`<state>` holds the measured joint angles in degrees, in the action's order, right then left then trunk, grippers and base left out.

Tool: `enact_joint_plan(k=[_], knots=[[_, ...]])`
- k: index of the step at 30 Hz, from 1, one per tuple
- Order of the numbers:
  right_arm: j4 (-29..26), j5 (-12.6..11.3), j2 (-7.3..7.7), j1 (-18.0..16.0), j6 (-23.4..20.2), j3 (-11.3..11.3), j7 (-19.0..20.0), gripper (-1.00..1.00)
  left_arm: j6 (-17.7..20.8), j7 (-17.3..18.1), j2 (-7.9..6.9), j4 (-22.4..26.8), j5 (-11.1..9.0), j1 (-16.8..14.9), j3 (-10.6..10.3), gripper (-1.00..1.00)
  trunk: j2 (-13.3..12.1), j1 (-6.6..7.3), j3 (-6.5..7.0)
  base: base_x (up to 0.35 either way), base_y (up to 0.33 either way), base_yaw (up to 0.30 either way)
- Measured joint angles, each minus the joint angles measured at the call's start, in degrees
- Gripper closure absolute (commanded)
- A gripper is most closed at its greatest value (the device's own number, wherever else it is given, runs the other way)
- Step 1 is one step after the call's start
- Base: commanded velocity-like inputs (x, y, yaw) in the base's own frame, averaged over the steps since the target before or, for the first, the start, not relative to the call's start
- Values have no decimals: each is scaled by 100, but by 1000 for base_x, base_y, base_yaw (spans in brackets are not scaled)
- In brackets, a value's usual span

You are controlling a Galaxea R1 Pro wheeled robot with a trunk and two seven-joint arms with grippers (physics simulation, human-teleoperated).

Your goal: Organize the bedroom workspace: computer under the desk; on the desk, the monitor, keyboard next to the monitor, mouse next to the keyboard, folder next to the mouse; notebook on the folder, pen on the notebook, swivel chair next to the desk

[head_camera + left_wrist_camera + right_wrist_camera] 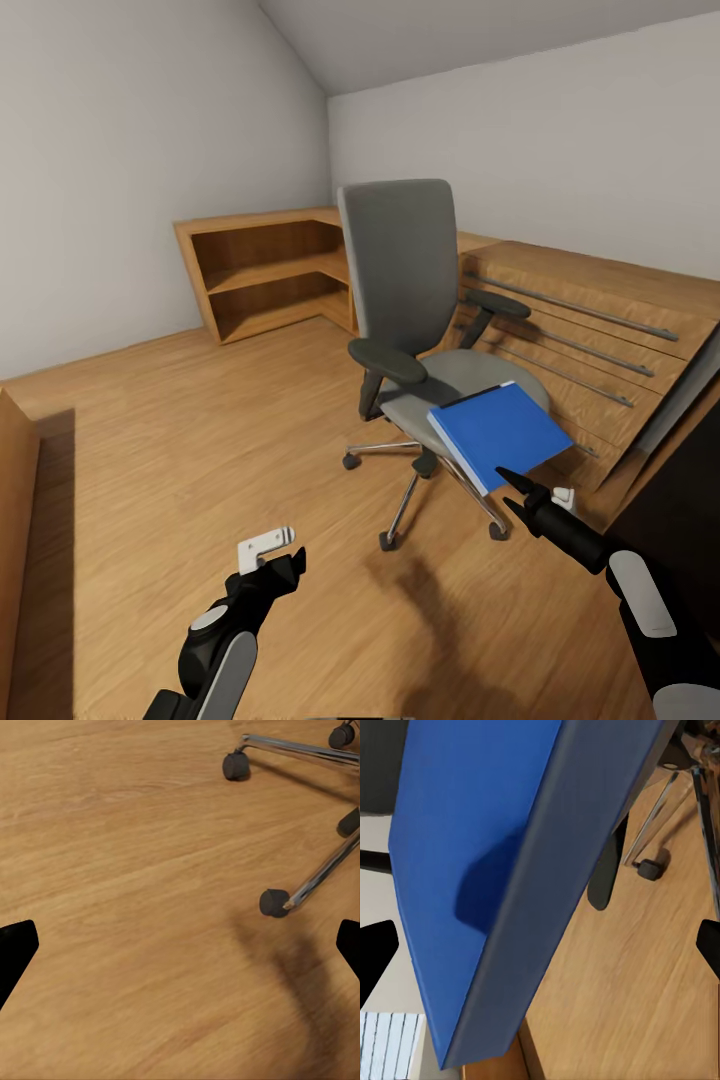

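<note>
Folder: the bright-blue folder (pixel 500 432) lies tilted on the front of the swivel chair's seat, one corner jutting out past the seat edge toward the robot. In the right wrist view its blue cover and grey spine (pixel 495 892) sit close in front of the camera.
Swivel chair: the grey swivel chair (pixel 405 270) stands on the wood floor (pixel 180 440), tall back upright, black armrests on both sides, chrome star base and casters (pixel 274 902) beneath.
Right hand: the right hand (pixel 513 492) hovers just beside the folder's near corner, pointed at it, its dark fingers spread apart and holding nothing. I cannot tell whether a fingertip touches the folder.
Left hand: the left hand (pixel 290 560) hangs low over bare floor, well apart from the chair, its fingers wide open and empty; in its wrist view only the chair's legs and casters lie ahead.
Room: grey-white sloped walls close in the bedroom (pixel 150 150); low light-wood shelving (pixel 265 270) fills the far corner behind the chair, and a slanted wooden panel with metal rails (pixel 590 330) runs along the right.
Bench: a dark edge (pixel 690 490) shows at far right; I cannot tell what it is.
</note>
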<state>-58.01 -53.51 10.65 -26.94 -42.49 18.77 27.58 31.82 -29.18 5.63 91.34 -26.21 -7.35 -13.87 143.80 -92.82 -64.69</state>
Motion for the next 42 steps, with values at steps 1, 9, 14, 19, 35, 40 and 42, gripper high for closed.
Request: enact_joint_plan(k=[1,9,14,19,35,40,42], knots=[[0,-3,0,0,-1,0,0,-100,0,-1,0,0,0,0,-1,-100,0,0,-1,0,0,0],[0,-3,0,0,-1,0,0,-100,6,12,-5,0,-7,0,1,-100,0,0,-1,0,0,0],[-1,-3,0,0,-1,0,0,-100,7,20,-7,0,-8,0,-3,-100,0,0,-1,2,0,0],[0,-2,0,0,-1,0,0,-100,8,29,-15,0,-8,0,-4,-100,1,2,-1,120,0,0],[-1,6,0,0,-1,-8,0,-100,8,31,-17,0,-8,0,-4,-100,0,0,-1,20,0,0],[-1,6,0,0,-1,-9,0,-100,8,31,-17,0,-8,0,-4,-100,0,0,-1,0,0,0],[0,6,0,0,-1,-9,0,-100,8,31,-17,0,-8,0,-4,-100,0,0,-1,0,0,0]])
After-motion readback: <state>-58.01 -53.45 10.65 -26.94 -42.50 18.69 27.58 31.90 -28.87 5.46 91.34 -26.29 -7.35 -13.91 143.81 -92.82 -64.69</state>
